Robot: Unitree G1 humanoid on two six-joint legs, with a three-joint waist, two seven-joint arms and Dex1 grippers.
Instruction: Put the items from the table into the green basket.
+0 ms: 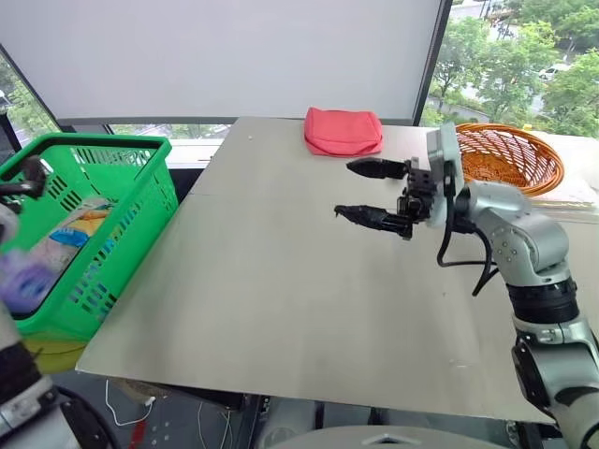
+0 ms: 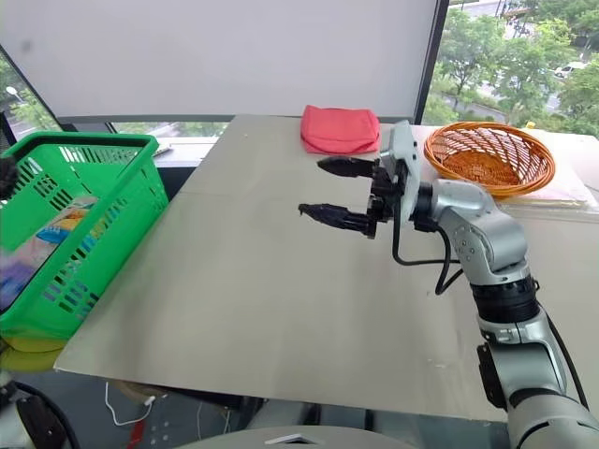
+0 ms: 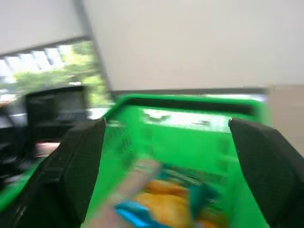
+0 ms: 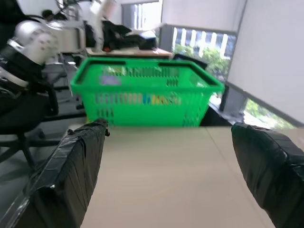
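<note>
Green basket [image 1: 112, 234] at left of frame, just off table [image 1: 281, 299] edge, upright, lattice sides (colourful items [image 1: 80, 224] blurred inside). Grey-beige tabletop spans centre, seam across far part.

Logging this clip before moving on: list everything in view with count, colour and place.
Table: one, grey-beige, centre.
Green basket: one, bright green, off the table's left edge, colourful packaged items inside.
Folded cloth: one, red, far edge of the table.
Wicker bowl: one, orange, far right of the table.
Left hand: black fingers, open, above the green basket.
Right hand: black fingers, open, above the table, pointing toward the green basket.
</note>
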